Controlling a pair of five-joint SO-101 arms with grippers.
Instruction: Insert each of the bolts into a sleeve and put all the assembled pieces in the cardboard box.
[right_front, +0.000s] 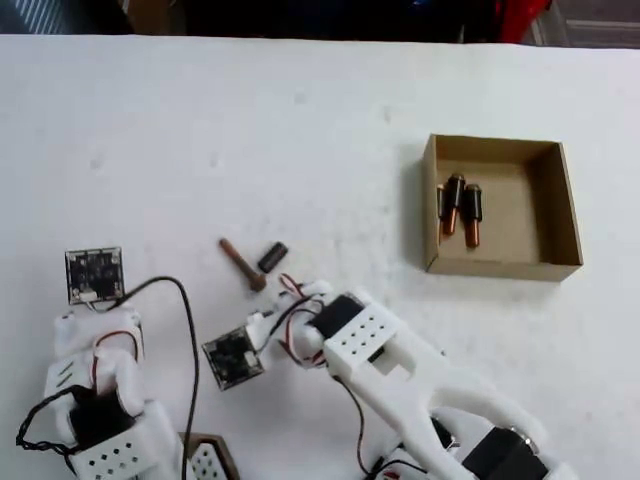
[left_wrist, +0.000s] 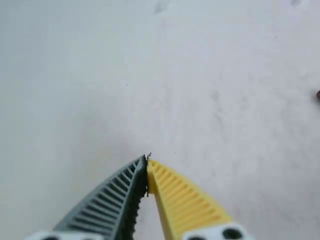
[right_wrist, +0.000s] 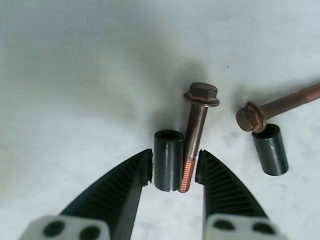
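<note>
In the right wrist view, my right gripper (right_wrist: 174, 162) stands open over the table. A dark sleeve (right_wrist: 168, 160) and a copper bolt (right_wrist: 196, 130) lie side by side between its fingers. A second bolt (right_wrist: 280, 107) and a second sleeve (right_wrist: 270, 149) lie a little way off; the high view shows them as bolt (right_front: 240, 263) and sleeve (right_front: 272, 257), just beyond the right arm (right_front: 365, 335). The cardboard box (right_front: 500, 268) at the right holds assembled pieces (right_front: 462, 210). My left gripper (left_wrist: 147, 162) is shut on nothing above bare table.
The left arm (right_front: 95, 380) sits at the near left corner, its cable looping toward the middle. The white table (right_front: 250, 120) stretches open toward the far side. Between the loose parts and the box lies bare table.
</note>
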